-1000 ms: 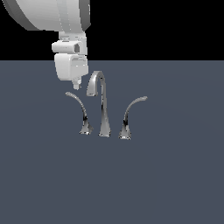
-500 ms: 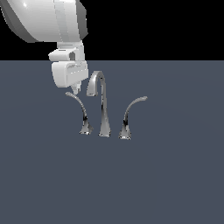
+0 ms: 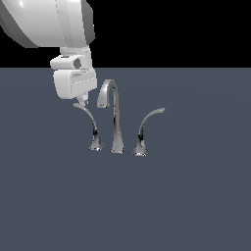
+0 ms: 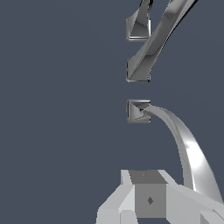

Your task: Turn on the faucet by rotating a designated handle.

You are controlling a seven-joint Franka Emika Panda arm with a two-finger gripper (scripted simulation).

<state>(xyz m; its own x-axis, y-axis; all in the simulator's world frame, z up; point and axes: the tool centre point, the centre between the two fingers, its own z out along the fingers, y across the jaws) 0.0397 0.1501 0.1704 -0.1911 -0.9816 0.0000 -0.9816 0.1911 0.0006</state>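
A white robot arm's tool (image 3: 82, 101) hangs over the outer tip of the handle (image 3: 90, 123), the chrome lever standing at the exterior view's left of the faucet (image 3: 113, 117) on a dark grey counter (image 3: 196, 196). Whether its fingers are spread or pinched cannot be told, nor whether they touch the lever. The wrist view looks down the lever's arch to its base.
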